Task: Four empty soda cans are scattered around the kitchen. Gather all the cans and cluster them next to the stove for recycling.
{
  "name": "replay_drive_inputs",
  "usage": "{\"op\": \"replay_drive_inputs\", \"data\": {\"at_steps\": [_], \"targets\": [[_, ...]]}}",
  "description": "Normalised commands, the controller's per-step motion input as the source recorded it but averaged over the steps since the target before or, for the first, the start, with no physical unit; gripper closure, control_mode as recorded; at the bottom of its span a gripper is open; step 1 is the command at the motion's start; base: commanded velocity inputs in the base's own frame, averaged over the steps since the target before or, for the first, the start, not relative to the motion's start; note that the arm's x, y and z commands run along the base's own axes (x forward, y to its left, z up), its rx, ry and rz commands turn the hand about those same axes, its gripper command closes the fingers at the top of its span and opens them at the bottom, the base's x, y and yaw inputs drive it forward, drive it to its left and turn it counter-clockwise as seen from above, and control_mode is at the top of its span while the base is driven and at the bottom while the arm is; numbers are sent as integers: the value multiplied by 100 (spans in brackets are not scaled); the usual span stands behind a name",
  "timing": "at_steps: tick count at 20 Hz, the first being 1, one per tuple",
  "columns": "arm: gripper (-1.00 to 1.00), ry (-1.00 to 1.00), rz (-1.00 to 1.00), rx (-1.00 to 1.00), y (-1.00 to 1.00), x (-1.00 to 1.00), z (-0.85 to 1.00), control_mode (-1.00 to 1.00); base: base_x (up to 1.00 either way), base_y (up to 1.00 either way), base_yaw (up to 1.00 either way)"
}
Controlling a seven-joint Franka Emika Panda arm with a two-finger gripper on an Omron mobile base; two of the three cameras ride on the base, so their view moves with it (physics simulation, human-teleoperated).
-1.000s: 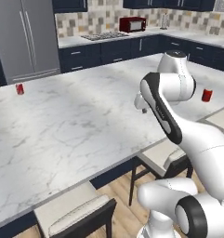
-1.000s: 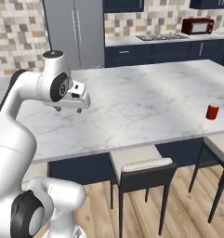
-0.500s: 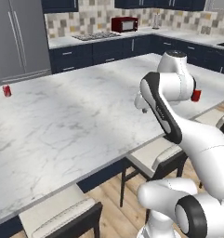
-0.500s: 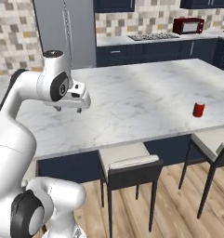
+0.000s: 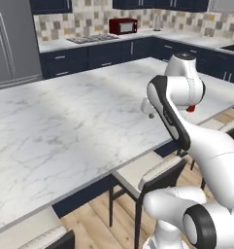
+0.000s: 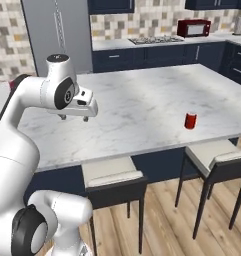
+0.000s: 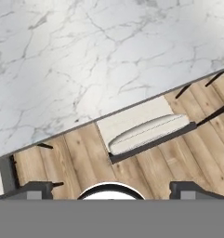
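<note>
Gripper (image 6: 73, 118) held above the near edge of the marble island (image 6: 142, 107), jaws spread wide, nothing between them. Seen through the hand view: fingertips (image 7: 29, 190) far apart, looking straight down on the island's edge, a cushioned stool (image 7: 146, 132) and wood floor (image 7: 76, 158) below.

One red soda can (image 6: 190, 120) upright on the island, near its front edge, well to the right of the gripper. In the left base view, just a sliver of red (image 5: 190, 108) peeking from behind the arm, probably the same can.

Stove (image 6: 156, 39) set in the far counter against the mosaic tile wall, well apart from the can; visible too in the left base view (image 5: 92, 38). Red microwave (image 6: 193, 28) standing just right of the stove. Grey refrigerator (image 6: 54, 35) at far left. Two stools tucked under the island's near side, one (image 6: 112, 175) below the gripper, another (image 6: 217, 155) further right.
</note>
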Motion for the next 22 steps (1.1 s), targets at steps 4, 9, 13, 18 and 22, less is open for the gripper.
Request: {"op": "replay_drive_inputs", "data": {"at_steps": [4, 9, 13, 18, 22], "targets": [[-100, 0, 0, 0, 0, 0, 0, 100, 7, -65, 0], [-100, 0, 0, 0, 0, 0, 0, 100, 8, -60, 7], [-100, 0, 0, 0, 0, 0, 0, 100, 12, -54, 16], [-100, 0, 0, 0, 0, 0, 0, 100, 16, -50, 21], [-100, 0, 0, 0, 0, 0, 0, 100, 17, -51, 20]]}}
